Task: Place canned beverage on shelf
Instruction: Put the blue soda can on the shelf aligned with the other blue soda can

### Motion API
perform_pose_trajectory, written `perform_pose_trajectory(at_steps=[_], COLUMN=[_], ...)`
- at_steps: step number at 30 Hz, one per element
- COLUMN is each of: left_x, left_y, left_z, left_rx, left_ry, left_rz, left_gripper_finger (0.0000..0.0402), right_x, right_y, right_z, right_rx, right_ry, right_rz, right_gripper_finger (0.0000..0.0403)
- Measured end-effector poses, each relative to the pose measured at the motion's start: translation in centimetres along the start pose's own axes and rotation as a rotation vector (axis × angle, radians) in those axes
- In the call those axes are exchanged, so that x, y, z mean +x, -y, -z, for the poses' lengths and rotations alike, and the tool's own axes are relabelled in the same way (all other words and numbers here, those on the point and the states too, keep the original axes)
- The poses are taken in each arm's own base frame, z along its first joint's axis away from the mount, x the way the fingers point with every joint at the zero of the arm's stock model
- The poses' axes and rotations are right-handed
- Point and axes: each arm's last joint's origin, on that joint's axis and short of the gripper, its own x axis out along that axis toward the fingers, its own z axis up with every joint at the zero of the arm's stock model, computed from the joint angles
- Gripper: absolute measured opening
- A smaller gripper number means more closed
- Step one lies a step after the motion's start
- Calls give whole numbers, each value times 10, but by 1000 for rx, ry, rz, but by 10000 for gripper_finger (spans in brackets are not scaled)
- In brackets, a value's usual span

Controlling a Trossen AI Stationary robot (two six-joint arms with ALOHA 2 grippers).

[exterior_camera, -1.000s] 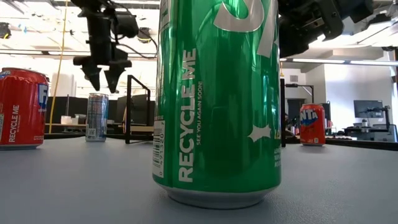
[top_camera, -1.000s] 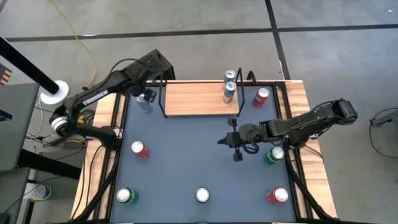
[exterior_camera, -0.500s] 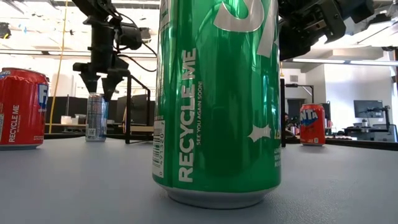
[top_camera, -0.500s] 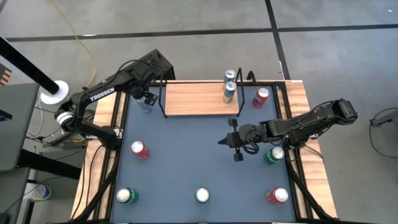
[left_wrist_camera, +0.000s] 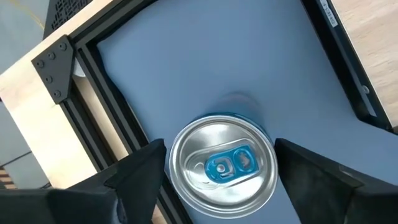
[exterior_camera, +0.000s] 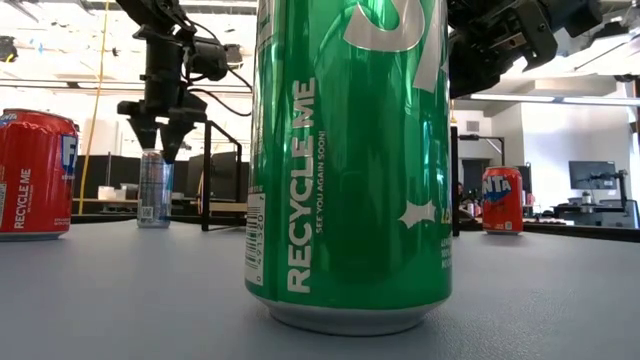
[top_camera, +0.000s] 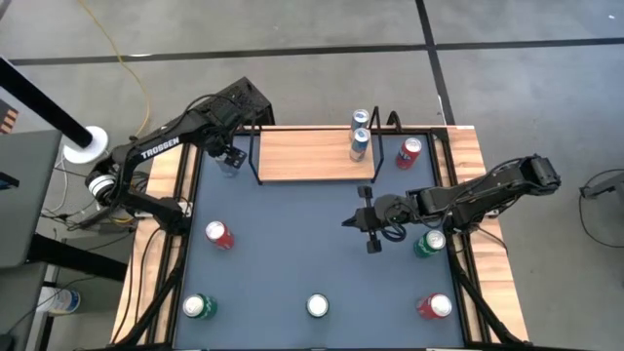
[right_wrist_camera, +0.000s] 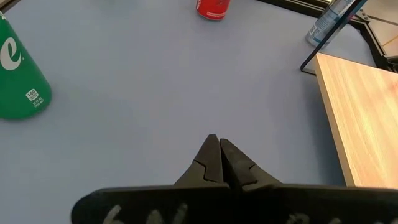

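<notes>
Left gripper [left_wrist_camera: 217, 168] hangs wide open, holding nothing, straddling the slim silver can [left_wrist_camera: 222, 165] at the worktop's far-left corner beside the shelf [top_camera: 314, 154]. Can looks rigid, light, slick-walled: grip mid-body, squarely. Right gripper [right_wrist_camera: 216, 155] closed, empty, mid-worktop.

Can and shelf

We see a slim silver can [top_camera: 228, 162] with a blue tab standing upright on the blue-grey tabletop, just left of the shelf [top_camera: 307, 156], a light-wood board with black wire ends already bearing two silver cans [top_camera: 360, 144] near its right end.
</notes>
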Motion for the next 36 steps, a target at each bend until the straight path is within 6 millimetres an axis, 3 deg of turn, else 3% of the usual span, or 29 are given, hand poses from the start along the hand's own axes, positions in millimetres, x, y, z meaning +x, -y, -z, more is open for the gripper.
perform_pose_trajectory(at_steps=[7, 14, 19, 24, 31, 36], left_x=[-1, -5, -16, -34, -67, -87], left_y=[1, 7, 16, 31, 54, 84], left_z=[1, 8, 22, 43, 69, 86], left_rx=[49, 136, 293, 433, 520, 631], left_ry=[-9, -43, -101, -129, 14, 141], left_rz=[34, 75, 143, 232, 330, 480], left_gripper_finger=[221, 230, 231, 229, 228, 228], right_x=[0, 0, 0, 0, 0, 0], right_y=[0, 0, 0, 0, 0, 0], right_z=[0, 0, 0, 0, 0, 0], right_rx=[0, 0, 0, 0, 0, 0], right_ry=[0, 1, 1, 1, 2, 3], right_rz=[0, 0, 0, 0, 0, 0], right_gripper_finger=[0, 0, 0, 0, 0, 0])
